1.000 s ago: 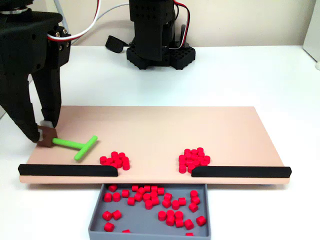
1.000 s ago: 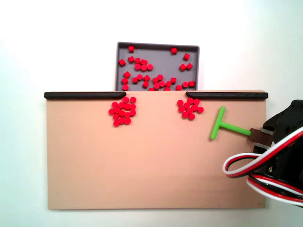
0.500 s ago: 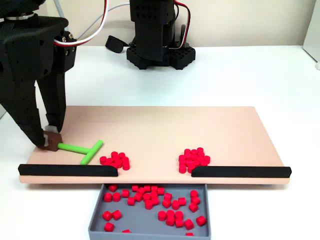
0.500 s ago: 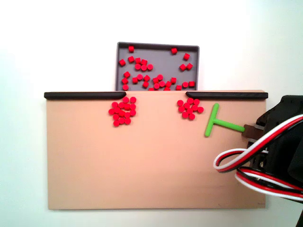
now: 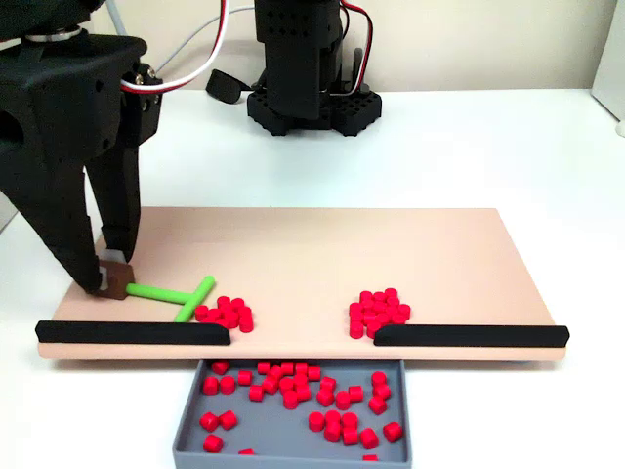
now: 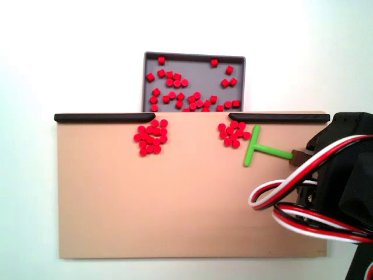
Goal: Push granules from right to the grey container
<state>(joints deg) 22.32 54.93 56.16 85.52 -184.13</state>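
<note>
My hand (image 5: 109, 277) sits at the lower left of a fixed view, fingers pinched on the brown end block of the green stick (image 5: 176, 293); in the other fixed view the stick (image 6: 259, 150) is right of centre and the hand's tips are hidden under the arm and cables. Change over the last second: the stick has slid along the board (image 5: 322, 254) toward the granules, and its crossbar now touches the edge of the near pile (image 5: 225, 313), which has not visibly moved yet. In the top-down fixed view that same pile (image 6: 233, 134) is the right-hand one, tucked just below the end of the right black strip (image 6: 280, 117). The other pile (image 6: 150, 139) sits left of the gap, untouched. The tray (image 6: 195, 58) is in the upper middle of that view, behind the gap between the strips, already holding many granules. Meaning: approach looks done, contact just made, so the actual push is starting. I judge the next move must sweep the pile sideways toward the gap and then over the edge into the tray; risk is granules jamming against the strip or spilling round the crossbar ends.
</note>
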